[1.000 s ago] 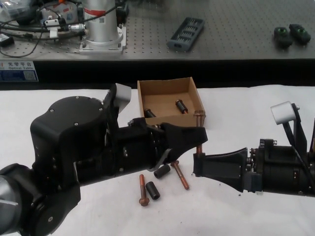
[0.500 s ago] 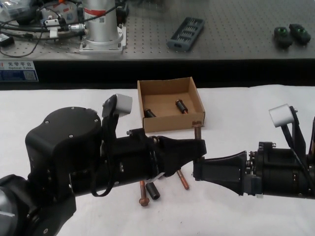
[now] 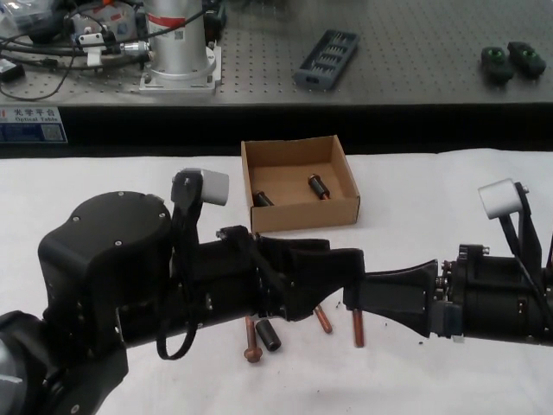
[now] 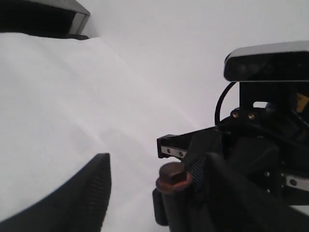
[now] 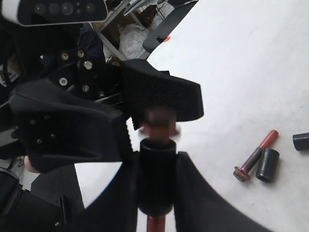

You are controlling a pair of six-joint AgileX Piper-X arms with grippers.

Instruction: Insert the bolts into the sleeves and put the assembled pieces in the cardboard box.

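My right gripper (image 3: 354, 298) (image 5: 157, 166) is shut on a black sleeve (image 5: 157, 179) held upright above the white cloth. A copper bolt sits in the sleeve, its head (image 5: 160, 121) (image 4: 174, 176) on top and its shank (image 3: 358, 328) sticking out below. My left gripper (image 3: 350, 262) (image 4: 159, 159) is level with the bolt head, open, one finger (image 4: 82, 193) well clear of it. The cardboard box (image 3: 298, 216) stands behind the grippers and holds two assembled pieces (image 3: 318, 187). Loose bolts (image 3: 251, 339) (image 5: 256, 155) and loose sleeves (image 3: 269, 335) (image 5: 267, 165) lie on the cloth below.
A second loose bolt (image 3: 322, 319) lies partly under the left arm, and another sleeve (image 5: 301, 141) lies nearby. Behind the cloth is a metal breadboard with a grey post (image 3: 177, 43), a dark tool rack (image 3: 327, 57) and two black parts (image 3: 512, 60).
The bolt that stood above the right gripper has gone down into the sleeve, and its shank now pokes out below. The left gripper sank with it and let go.
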